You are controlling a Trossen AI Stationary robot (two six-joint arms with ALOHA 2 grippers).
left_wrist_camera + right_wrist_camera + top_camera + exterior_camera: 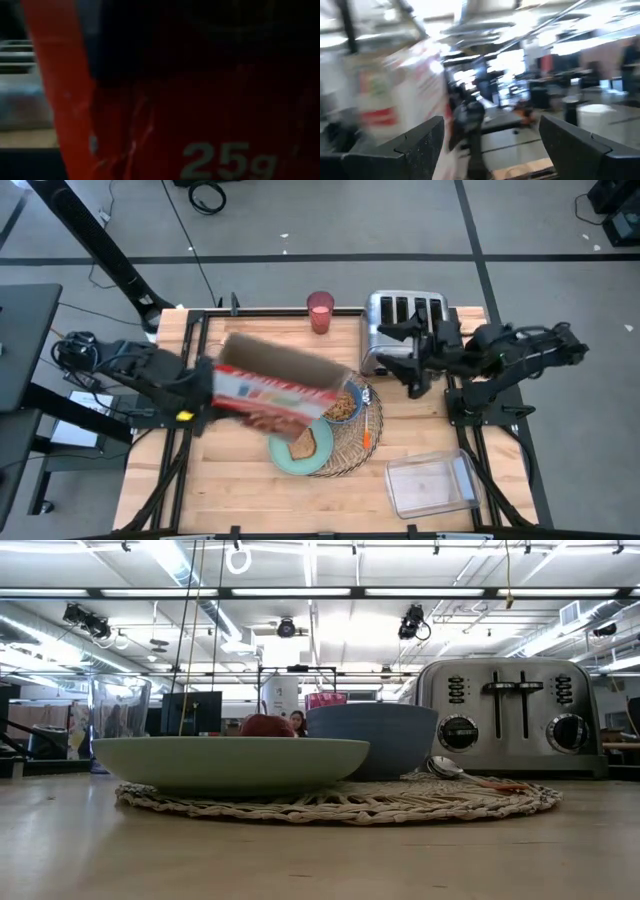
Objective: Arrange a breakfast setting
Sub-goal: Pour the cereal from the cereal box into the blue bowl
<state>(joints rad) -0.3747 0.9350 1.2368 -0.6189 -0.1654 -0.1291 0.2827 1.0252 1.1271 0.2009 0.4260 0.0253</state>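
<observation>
A red and white cereal box hangs over the table's middle, and my left gripper is shut on it. Under its right end stands the blue bowl, with cereal in it. The teal plate carries the toast slice and sits with the bowl on the wicker placemat. The orange-handled spoon lies on the mat's right part. In the low view the red apple shows behind the plate. The pink cup stands at the far edge. My right gripper is open, raised beside the toaster. My left gripper holds the cereal box by its end toward the table's left, coming at it about level from that side. The box's red face fills the wrist view and hides the fingers' place. The box is lifted clear, lying slanted, its other end above the bowl.
The silver four-slot toaster stands at the far right, right behind my right gripper. A clear plastic container lies near the front right corner. Bare wood shows along the near edge at the left.
</observation>
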